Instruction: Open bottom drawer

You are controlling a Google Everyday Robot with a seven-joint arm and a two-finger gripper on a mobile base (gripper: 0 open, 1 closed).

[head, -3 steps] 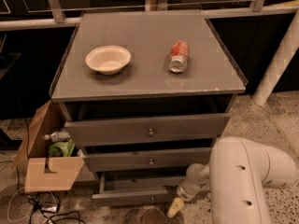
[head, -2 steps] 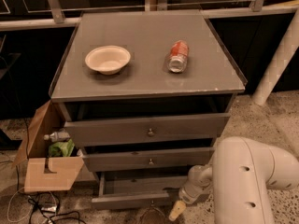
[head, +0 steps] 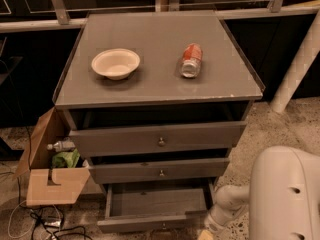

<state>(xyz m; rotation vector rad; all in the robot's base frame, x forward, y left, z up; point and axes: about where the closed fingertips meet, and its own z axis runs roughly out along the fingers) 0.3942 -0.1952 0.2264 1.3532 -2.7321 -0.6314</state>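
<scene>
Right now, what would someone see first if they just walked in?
The bottom drawer of the grey cabinet stands pulled out. The gripper sits low by its right front corner. On top rest a white bowl and a can lying on its side.

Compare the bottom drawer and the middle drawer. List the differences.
The bottom drawer is pulled far out, its grey interior showing; the middle drawer sticks out only slightly, its interior hidden. The bottom drawer's front looks slimmer than the middle drawer's. The gripper sits by the bottom drawer's right front corner, well below the middle drawer. Both are grey.
</scene>
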